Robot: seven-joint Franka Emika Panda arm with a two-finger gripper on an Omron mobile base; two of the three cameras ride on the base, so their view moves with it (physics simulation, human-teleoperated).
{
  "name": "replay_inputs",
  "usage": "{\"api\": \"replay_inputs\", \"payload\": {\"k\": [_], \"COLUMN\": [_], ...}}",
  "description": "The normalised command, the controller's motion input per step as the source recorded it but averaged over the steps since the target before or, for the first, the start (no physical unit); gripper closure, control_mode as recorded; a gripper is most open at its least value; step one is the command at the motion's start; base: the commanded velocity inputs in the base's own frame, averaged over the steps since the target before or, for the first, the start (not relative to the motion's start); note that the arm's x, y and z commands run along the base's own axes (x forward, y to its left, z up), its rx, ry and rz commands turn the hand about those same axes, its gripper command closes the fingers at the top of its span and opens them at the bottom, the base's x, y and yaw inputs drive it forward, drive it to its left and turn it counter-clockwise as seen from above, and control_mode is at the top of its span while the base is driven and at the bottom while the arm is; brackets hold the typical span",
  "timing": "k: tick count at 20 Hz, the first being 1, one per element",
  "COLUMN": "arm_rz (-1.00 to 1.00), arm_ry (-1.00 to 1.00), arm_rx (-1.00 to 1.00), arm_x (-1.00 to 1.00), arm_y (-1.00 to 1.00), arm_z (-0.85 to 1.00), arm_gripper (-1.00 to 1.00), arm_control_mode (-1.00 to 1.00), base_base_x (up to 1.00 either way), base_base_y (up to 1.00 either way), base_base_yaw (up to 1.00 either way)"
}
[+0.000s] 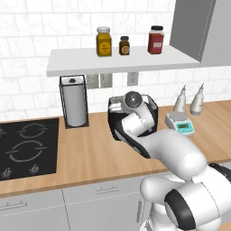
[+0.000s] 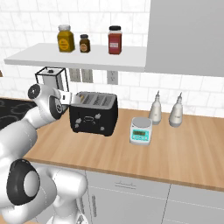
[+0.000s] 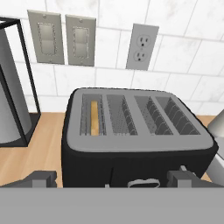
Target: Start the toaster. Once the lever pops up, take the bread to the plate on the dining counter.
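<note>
the toaster (image 3: 135, 135) stood on the wood wall counter (image 2: 183, 148), back near the tiled wall, a black box with a grey top that carried four slots side by side. in the hand view the bread (image 3: 94, 117) sat down inside the slot at the far left of the picture, only its tan edge showing between the wire guides; the other three slots held nothing. seen from the right base camera the toaster's (image 2: 94, 113) dark front faced the room with small pale marks on it.

the gripper (image 3: 113, 180) hung just before the toaster's front face, above counter level, its fingers spread as wide as they went, with nothing between them. one dark fingertip (image 3: 41, 177) rose at the lower left of the hand view and the other at the lower right, the toaster's front lying between them.

to the toaster's left a paper towel roll (image 1: 74, 106) stood in a black wire frame, and beyond that lay the black cooktop (image 1: 27, 149). to its right a small kitchen scale (image 2: 141, 130) sat on the wood, with two pale bottles (image 2: 166, 109) behind it. on the wall behind were two switch plates (image 3: 61, 37) and an outlet (image 3: 141, 47). a white shelf (image 2: 78, 57) above carried three jars (image 2: 89, 40).
</note>
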Motion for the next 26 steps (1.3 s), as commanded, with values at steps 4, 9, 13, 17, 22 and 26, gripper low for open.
{"api": "replay_inputs", "payload": {"k": [4,9,13,17,22,26], "arm_rz": [0.00,0.00,0.00,0.00,0.00,0.00], "arm_ry": [0.00,0.00,0.00,0.00,0.00,0.00], "arm_rx": [0.00,0.00,0.00,0.00,0.00,0.00], "arm_x": [0.00,0.00,0.00,0.00,0.00,0.00], "arm_y": [0.00,0.00,0.00,0.00,0.00,0.00], "arm_z": [0.00,0.00,0.00,0.00,0.00,0.00], "arm_gripper": [-1.00,-1.00,-1.00,-1.00,-1.00,-1.00], "arm_control_mode": [-1.00,-1.00,-1.00,-1.00,-1.00,-1.00], "base_base_x": [0.00,0.00,0.00,0.00,0.00,0.00], "base_base_y": [0.00,0.00,0.00,0.00,0.00,0.00], "base_base_yaw": [0.00,0.00,0.00,0.00,0.00,0.00]}}
